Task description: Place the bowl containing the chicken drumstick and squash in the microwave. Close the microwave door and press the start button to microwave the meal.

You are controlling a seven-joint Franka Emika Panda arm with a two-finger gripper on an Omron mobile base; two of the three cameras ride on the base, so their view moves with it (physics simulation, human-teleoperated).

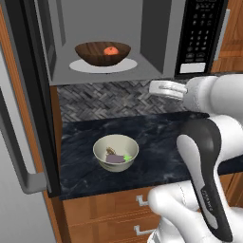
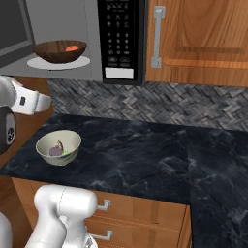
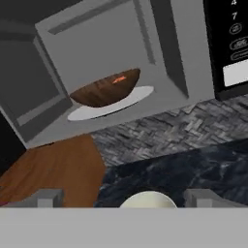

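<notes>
The wide wooden bowl (image 1: 103, 53) sat on the white round turntable plate (image 1: 103, 65) inside the grey microwave (image 1: 156, 38), squash (image 1: 111, 50) within. End effector (image 3: 123, 198) spread wide, empty, above the marbled counter (image 1: 156, 137).

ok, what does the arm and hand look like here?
White glossy rounded arm links with a dark grey-black curved joint cover bearing small pale lettering. The hand ends in two small grey blocky fingertips. No cables visible.

Two bowls: wooden bowl (image 1: 103, 53), cream bowl (image 1: 116, 152). One microwave (image 1: 142, 33).
</notes>
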